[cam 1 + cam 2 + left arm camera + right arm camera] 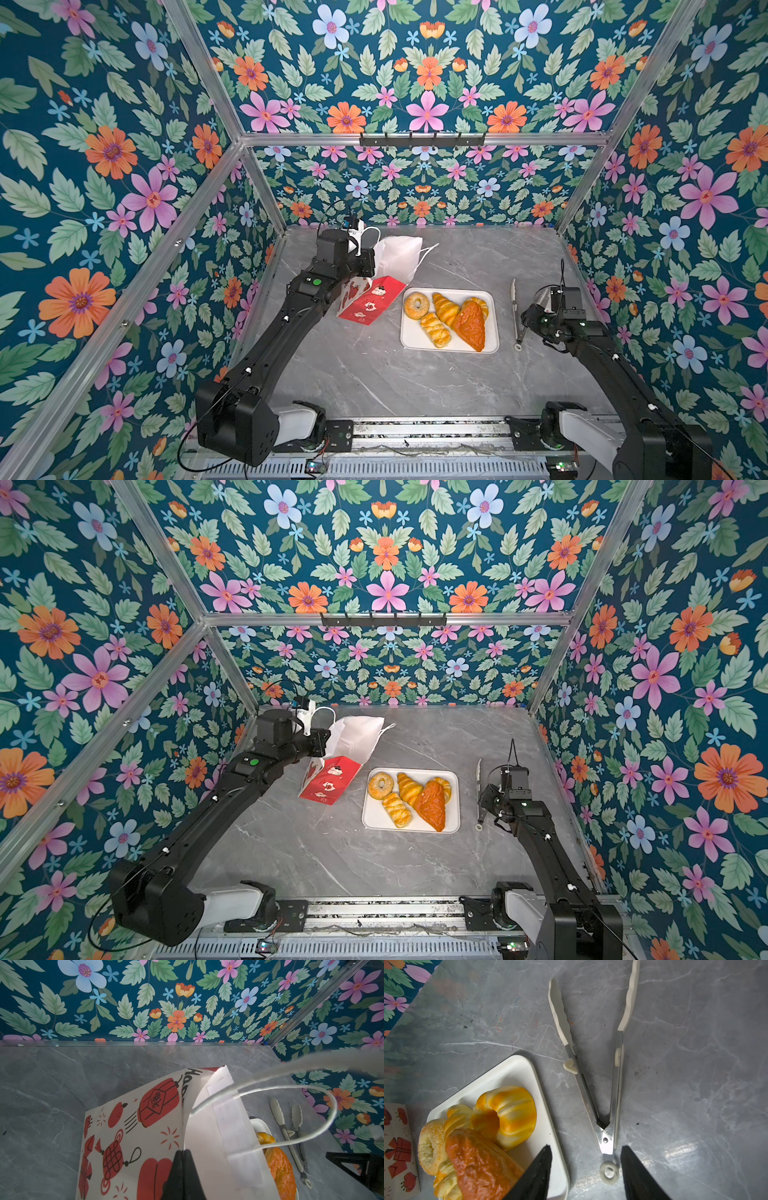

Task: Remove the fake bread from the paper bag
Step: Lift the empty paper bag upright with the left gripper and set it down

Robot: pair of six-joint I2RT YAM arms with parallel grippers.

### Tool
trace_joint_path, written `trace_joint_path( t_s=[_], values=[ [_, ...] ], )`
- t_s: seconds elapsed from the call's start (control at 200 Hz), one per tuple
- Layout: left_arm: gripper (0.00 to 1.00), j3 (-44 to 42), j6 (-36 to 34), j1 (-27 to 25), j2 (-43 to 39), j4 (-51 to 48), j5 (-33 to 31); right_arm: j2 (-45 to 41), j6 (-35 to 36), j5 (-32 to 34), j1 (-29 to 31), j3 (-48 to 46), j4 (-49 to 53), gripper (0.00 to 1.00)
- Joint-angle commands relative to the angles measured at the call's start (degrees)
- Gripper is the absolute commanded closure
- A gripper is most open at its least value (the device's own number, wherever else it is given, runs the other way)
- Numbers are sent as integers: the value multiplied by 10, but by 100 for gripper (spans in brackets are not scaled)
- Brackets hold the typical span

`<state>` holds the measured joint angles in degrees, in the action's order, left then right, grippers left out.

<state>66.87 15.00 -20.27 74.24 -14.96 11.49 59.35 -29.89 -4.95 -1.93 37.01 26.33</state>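
Observation:
The red printed paper bag (365, 305) (330, 781) leans over on the table, its white inside turned toward the back wall. My left gripper (184, 1151) is shut on the bag's (135, 1126) rim, with the paper edge pinched between the fingers. No bread shows inside it. The fake bread lies on the white tray (415, 343): a doughnut (416, 305), a croissant (445, 309), a braided roll (435, 330) and a big triangular pastry (471, 324) (477, 1163). My right gripper (585, 1149) (527, 322) hangs open over the table beside the tray (512, 1072), holding nothing.
Metal tongs (607, 1142) (514, 316) with white tips lie spread open on the grey table right of the tray, their ring end below my right gripper. A loose white cord handle (324, 1126) of the bag loops in front of the left wrist camera. Floral walls enclose the table.

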Motion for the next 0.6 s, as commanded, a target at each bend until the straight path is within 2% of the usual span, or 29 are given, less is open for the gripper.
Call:
trace_joint_path(
  t_s=[0.0, 0.085, 0.24, 0.5, 0.595],
  values=[
    [100, -2, -4, 10, 1, 0, -30, -3, -5, -5, 1, -3, -5, 45],
    [100, -4, -9, 20, -2, -6, -40, -5, -6, -8, 0, -8, -5, 45],
    [92, -6, -16, 42, -14, -19, -48, -14, -10, -12, 0, -20, -13, 45],
    [57, -12, -32, 70, -35, -43, -63, -11, -15, -26, 0, -31, -23, 45],
    [50, -14, -36, 77, -41, -53, -66, -11, -16, -28, 0, -33, -26, 45]
  ],
)
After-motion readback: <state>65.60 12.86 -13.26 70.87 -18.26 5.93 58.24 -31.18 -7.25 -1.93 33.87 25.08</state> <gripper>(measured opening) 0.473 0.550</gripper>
